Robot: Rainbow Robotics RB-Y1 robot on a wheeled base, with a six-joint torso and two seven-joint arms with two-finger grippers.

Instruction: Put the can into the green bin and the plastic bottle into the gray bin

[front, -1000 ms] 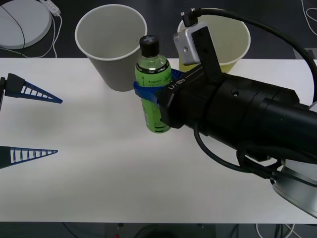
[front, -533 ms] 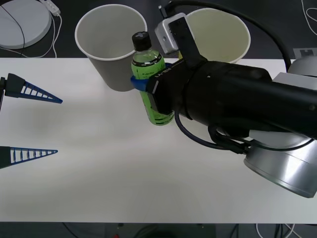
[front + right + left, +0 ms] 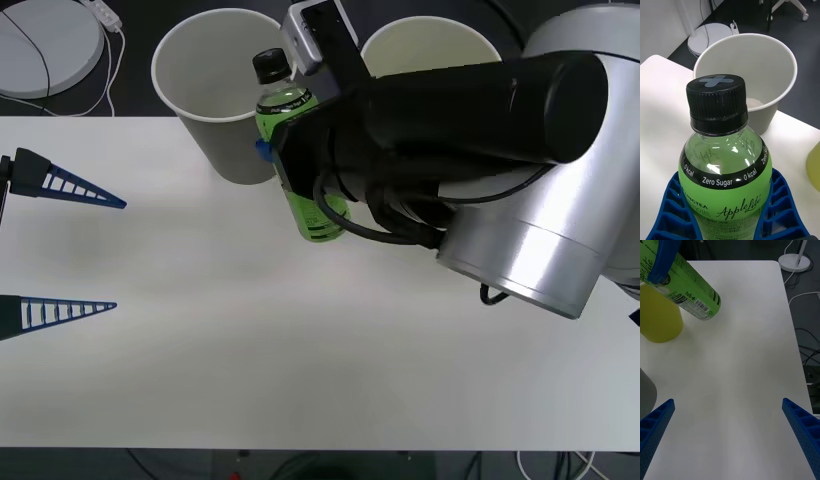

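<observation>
My right gripper (image 3: 283,160) is shut on the plastic bottle (image 3: 316,214), a clear bottle with green contents and a black cap, held tilted above the table. Its cap is right beside the rim of the gray bin (image 3: 215,135), on that bin's right. In the right wrist view the bottle (image 3: 726,176) sits between the blue fingers (image 3: 780,202), with the gray bin (image 3: 752,75) just beyond it. The green bin (image 3: 425,45) stands behind my right arm, partly hidden. The can is out of view. My left gripper (image 3: 60,245) hangs open at the table's left side.
The left wrist view shows the held bottle (image 3: 688,285) in the air in front of the green bin (image 3: 658,318), and bare white table (image 3: 737,371) stretches from there to my left fingers. A white round lamp base (image 3: 45,45) lies off the table at the back left.
My right arm has carried the bottle a little back and to the left, by the gray bin's rim. The bottle tilts more. The left arm has not moved.
</observation>
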